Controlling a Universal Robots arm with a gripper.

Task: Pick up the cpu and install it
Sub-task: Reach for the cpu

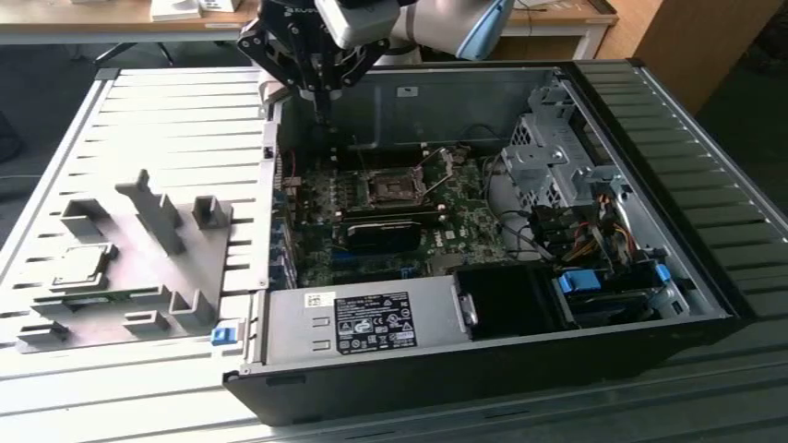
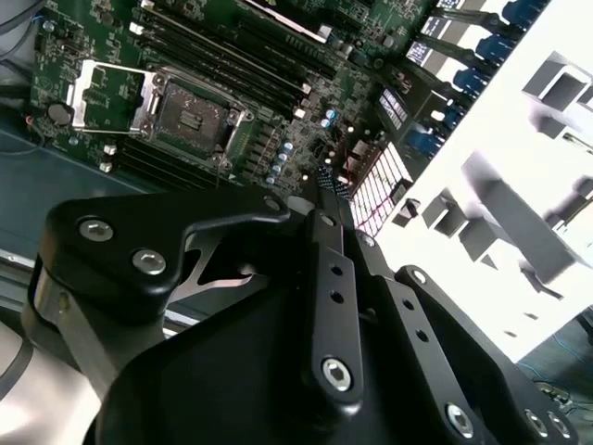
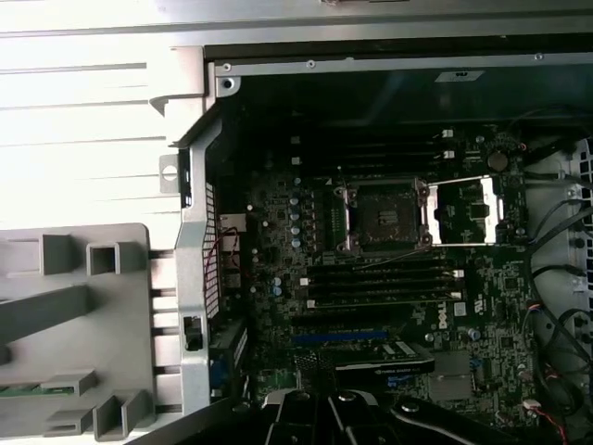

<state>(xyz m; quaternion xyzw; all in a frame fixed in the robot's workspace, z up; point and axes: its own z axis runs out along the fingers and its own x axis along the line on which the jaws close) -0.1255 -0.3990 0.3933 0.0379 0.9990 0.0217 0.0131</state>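
The cpu (image 1: pixel 80 265), a small silvery square, lay flat on a pale grey fixture plate (image 1: pixel 136 277) at the lower left of the exterior view, among upright grey blocks (image 1: pixel 158 214) and outside the open computer case (image 1: pixel 640 138). The gripper (image 1: pixel 324 118) hung well apart from it at the upper centre of that frame, over the case's far wall, jaws together with nothing between them. In both wrist views the motherboard's socket (image 2: pixel 195 116) (image 3: pixel 384 213) sat uncovered, its metal plate flipped aside.
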